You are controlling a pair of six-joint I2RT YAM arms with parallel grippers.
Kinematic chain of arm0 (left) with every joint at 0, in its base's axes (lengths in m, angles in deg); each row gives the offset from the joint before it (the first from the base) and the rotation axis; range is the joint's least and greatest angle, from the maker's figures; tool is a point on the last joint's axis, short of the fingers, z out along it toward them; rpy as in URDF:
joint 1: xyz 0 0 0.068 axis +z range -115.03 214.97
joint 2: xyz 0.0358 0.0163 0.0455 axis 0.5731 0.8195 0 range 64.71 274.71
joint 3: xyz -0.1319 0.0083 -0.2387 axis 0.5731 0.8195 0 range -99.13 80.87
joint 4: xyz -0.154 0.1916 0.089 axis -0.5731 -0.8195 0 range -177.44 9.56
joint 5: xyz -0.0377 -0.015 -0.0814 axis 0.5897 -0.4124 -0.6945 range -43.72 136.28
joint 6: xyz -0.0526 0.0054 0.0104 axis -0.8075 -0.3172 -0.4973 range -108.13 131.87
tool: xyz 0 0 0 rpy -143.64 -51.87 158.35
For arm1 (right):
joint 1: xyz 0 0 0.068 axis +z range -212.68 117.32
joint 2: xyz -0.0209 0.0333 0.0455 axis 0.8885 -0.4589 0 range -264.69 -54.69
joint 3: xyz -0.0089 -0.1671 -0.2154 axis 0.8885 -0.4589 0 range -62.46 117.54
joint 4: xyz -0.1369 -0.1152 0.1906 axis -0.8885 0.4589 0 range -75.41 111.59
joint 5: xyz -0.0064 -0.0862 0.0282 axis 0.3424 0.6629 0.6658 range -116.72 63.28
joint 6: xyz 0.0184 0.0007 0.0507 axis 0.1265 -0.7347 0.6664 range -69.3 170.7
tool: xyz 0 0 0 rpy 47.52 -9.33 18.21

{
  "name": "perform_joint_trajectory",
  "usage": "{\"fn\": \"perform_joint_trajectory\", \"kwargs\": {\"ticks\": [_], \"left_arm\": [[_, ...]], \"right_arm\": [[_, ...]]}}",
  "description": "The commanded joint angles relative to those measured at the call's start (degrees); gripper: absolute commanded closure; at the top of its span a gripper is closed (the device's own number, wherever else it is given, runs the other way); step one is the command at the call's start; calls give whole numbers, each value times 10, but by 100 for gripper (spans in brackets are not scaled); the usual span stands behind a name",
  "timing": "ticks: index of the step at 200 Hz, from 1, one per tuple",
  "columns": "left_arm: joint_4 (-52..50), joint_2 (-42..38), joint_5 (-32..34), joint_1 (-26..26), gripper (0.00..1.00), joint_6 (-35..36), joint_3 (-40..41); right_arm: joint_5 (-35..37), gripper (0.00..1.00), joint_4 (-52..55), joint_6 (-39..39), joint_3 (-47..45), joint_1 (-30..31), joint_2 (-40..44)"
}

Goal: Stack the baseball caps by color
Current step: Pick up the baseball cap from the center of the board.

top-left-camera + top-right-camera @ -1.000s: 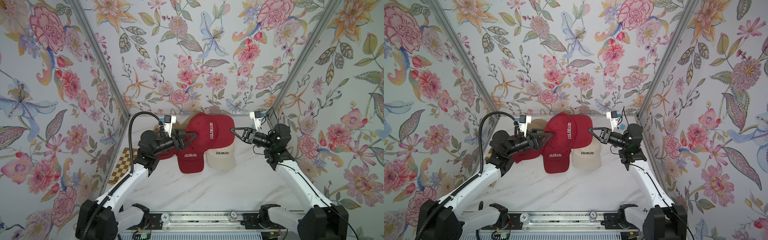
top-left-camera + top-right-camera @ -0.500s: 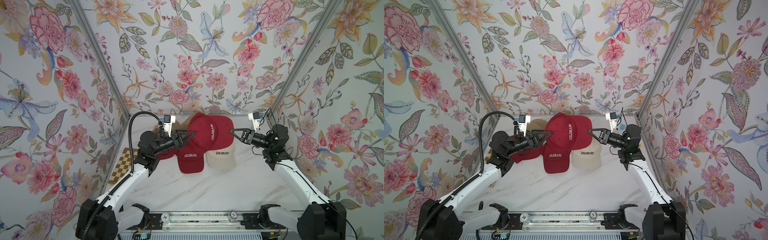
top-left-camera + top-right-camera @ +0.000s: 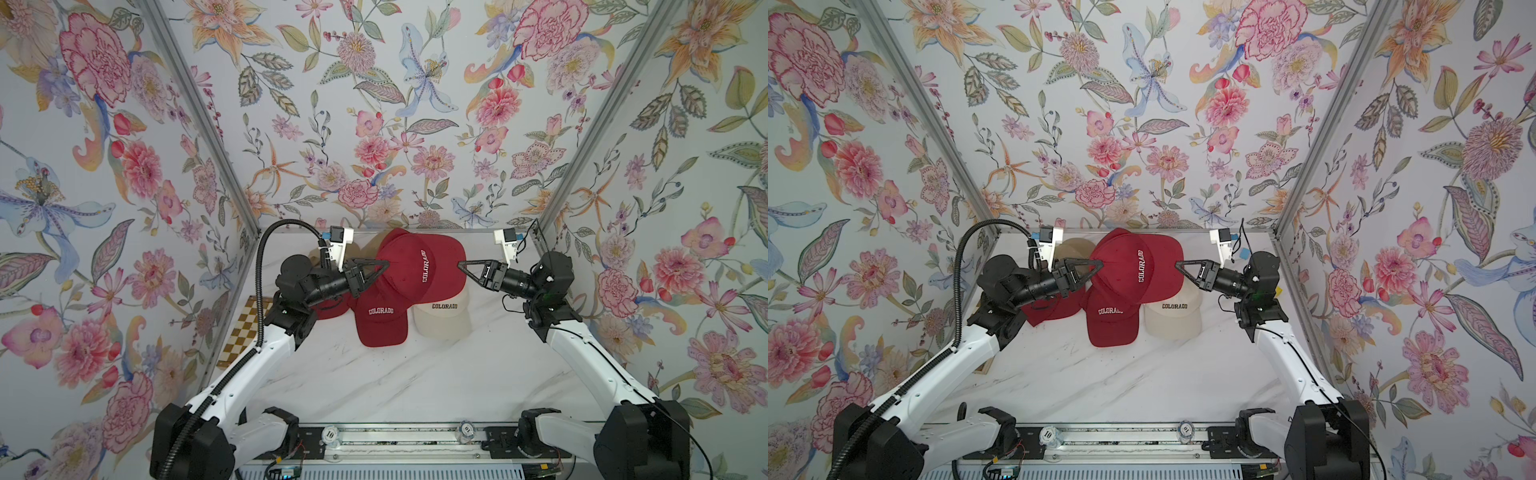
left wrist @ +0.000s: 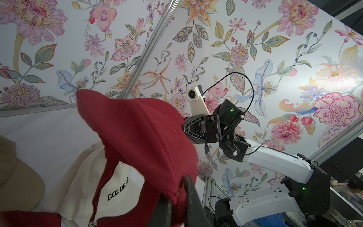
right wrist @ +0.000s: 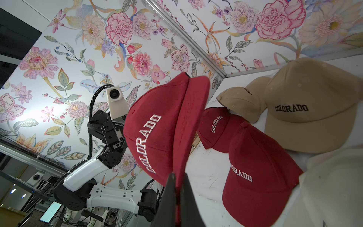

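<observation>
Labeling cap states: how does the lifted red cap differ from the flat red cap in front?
The lifted red cap hangs off the table, pinched by left gripper and right gripper; the flat red cap lies on it untouched. Lifted cap's lettering runs vertically, flat cap's level. Both dark red, white COLORADO.

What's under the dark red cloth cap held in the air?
A second dark red cloth cap and a cream cloth cap lie there; their back parts are covered.

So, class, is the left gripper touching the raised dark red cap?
Touching. In the left wrist view the left gripper pinches the raised dark red cap at its rim, no gap.
</observation>
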Motion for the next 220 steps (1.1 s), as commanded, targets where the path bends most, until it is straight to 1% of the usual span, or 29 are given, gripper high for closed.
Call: {"fn": "perform_joint_trajectory", "kwargs": {"ticks": [1,8,21,29,59,81,96,103,104,123,137,168,189,202,206,220], "left_arm": [[-49,-14,-9,-3,100,37,-46],[-74,-11,-7,-3,100,51,-61],[-139,-1,-5,-3,100,83,-95],[-185,7,-2,-2,100,108,-120],[-403,53,27,-3,100,236,-240],[-517,86,32,-4,100,307,-316],[-591,110,36,-4,100,351,-365],[-625,120,39,-4,100,371,-386],[-630,122,40,-4,100,374,-389],[-716,149,57,-10,100,427,-439],[-760,163,74,-17,100,454,-463],[-793,173,116,-37,100,475,-484],[-810,180,138,-53,100,486,-497],[-817,184,147,-60,100,488,-507],[-819,185,148,-63,100,488,-509],[-818,187,148,-71,100,488,-516]], "right_arm": [[26,98,8,-32,-10,1,-6],[31,89,26,-46,-6,3,-6],[42,79,69,-80,3,8,-3],[50,70,98,-104,11,11,1],[83,49,201,-184,42,17,14],[95,34,240,-226,60,20,27],[110,14,275,-273,79,31,39],[120,1,292,-300,90,42,45],[122,0,294,-302,91,44,46],[159,1,344,-391,123,86,63],[199,1,375,-450,145,124,68],[288,1,374,-551,159,216,66],[335,1,350,-600,165,277,51],[355,0,337,-615,174,297,35],[359,0,333,-617,177,316,29],[368,2,319,-626,186,336,9]]}}
